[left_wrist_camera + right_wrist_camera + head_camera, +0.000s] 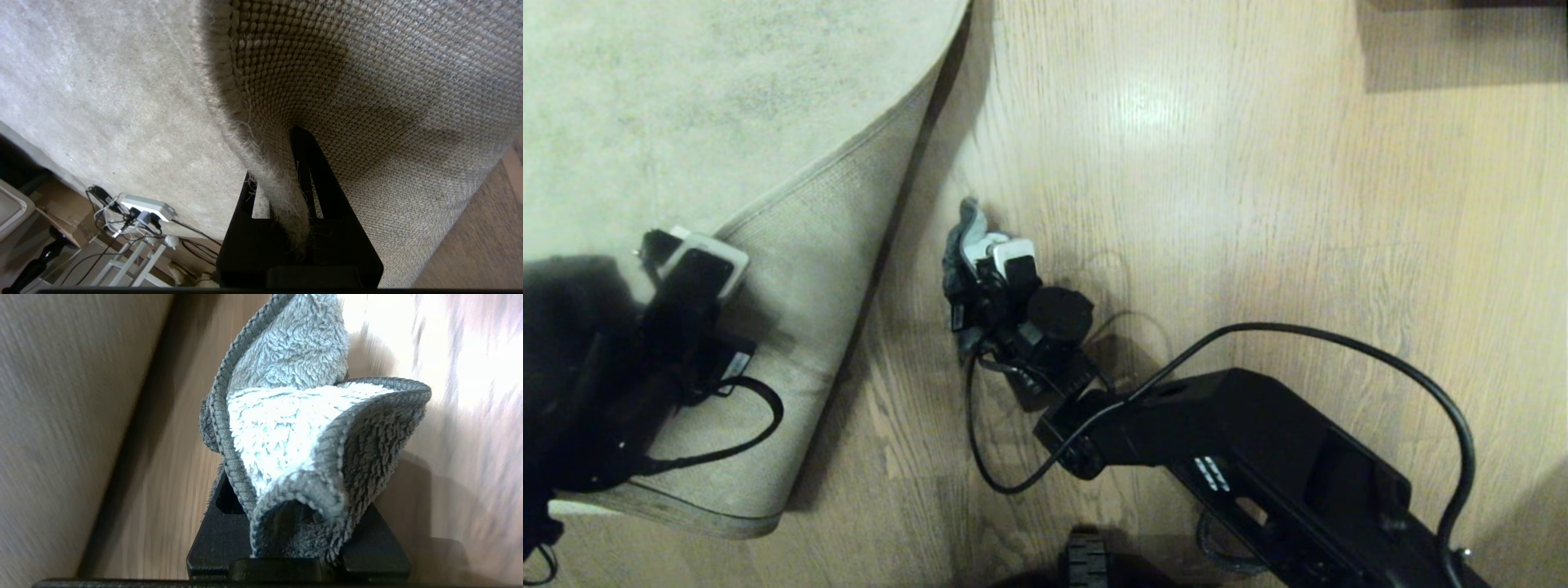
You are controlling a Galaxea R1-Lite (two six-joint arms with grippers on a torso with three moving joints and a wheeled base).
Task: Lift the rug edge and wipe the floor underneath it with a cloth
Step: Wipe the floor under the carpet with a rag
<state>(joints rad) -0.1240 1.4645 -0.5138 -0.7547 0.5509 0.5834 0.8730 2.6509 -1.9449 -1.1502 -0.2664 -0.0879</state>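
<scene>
The left gripper (pixel 286 196) pinches the rug edge (pixel 849 269), folded back; the right gripper (pixel 968 245), clamping the cloth (pixel 294 437), sits on the floor (pixel 915 327) just beside the fold, nearer the uncovered strip

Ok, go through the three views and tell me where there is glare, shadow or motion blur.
Head view: ceiling-light glare streaks the floor; a dark shadow runs beside the folded-back rug edge. Left wrist view: sharp, with the left gripper shading the woven backing it pinches. Right wrist view: the cloth in the right gripper is crisp, while the floor behind smears with motion blur and a blown-out highlight.
</scene>
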